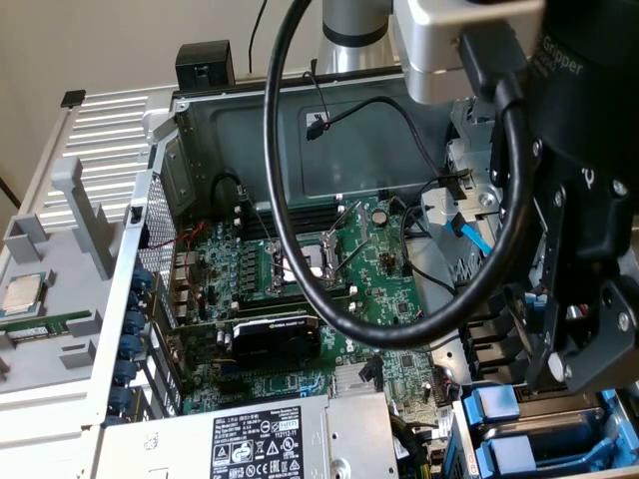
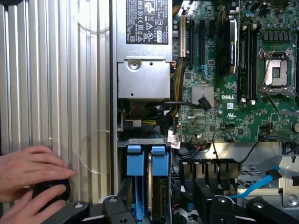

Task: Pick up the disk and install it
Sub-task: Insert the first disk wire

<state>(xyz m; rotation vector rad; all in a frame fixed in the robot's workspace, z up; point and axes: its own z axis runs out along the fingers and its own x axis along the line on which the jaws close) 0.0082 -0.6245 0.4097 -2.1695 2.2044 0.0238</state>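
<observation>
So our gripper (image 2: 166,212) hangs over the drive bay just past the end of the power supply (image 2: 142,70), jaws spread wide, nothing pinched between them. The disk (image 2: 158,182) sits edge-up in its blue carrier in that bay, with a second blue carrier (image 2: 134,161) tight alongside. Not much room there: case wall on one side, black bay ribs (image 2: 210,170) on the other. Across the power supply from the motherboard (image 2: 224,107), a person's hands (image 2: 28,179) rest on the ribbed panel (image 2: 56,70).
</observation>
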